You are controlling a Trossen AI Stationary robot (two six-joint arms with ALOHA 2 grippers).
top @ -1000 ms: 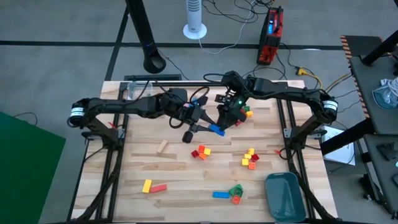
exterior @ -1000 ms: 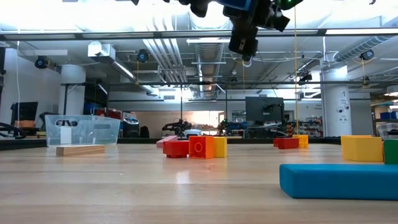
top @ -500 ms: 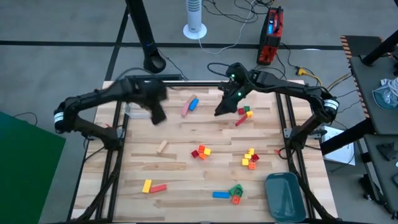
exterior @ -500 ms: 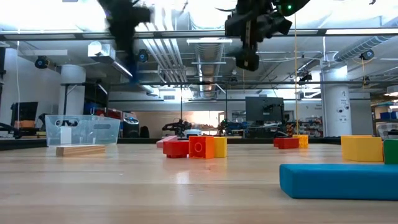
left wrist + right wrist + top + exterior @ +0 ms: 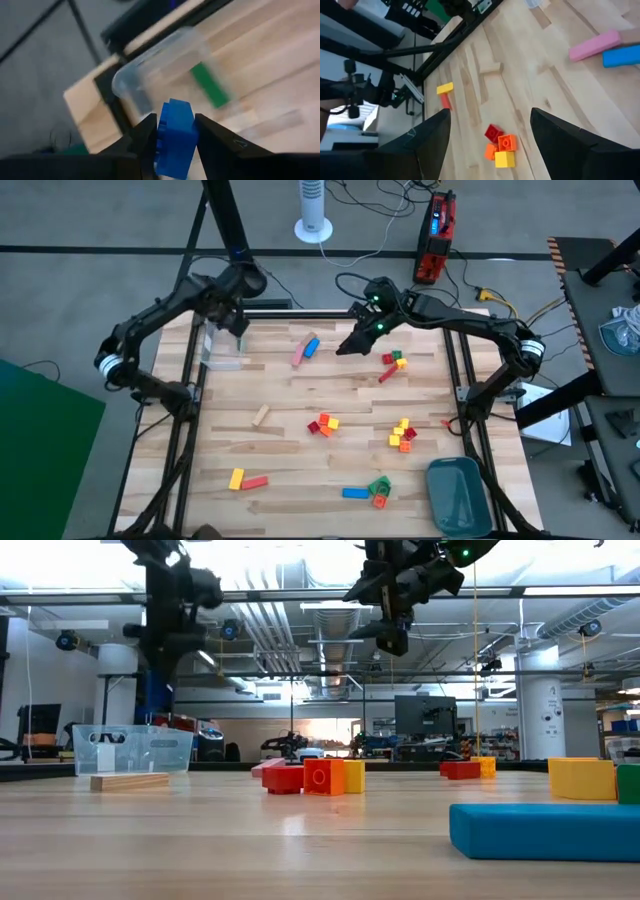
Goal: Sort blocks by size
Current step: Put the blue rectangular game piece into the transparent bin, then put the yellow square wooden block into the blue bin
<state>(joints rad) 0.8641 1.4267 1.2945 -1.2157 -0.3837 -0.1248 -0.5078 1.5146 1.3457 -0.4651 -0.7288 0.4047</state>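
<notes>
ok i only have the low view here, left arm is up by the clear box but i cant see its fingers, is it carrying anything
Observer: Yes. The left wrist view shows the left gripper shut on a blue block.
Operator: is it over the box yet
Observer: From above, the left gripper hangs at the far left corner, right above the clear box.
Operator: anything in the box already
Observer: A green block lies inside it.
Operator: and the right one, holding something
Observer: No. The right gripper is open and empty, up over the far middle of the table.
</notes>
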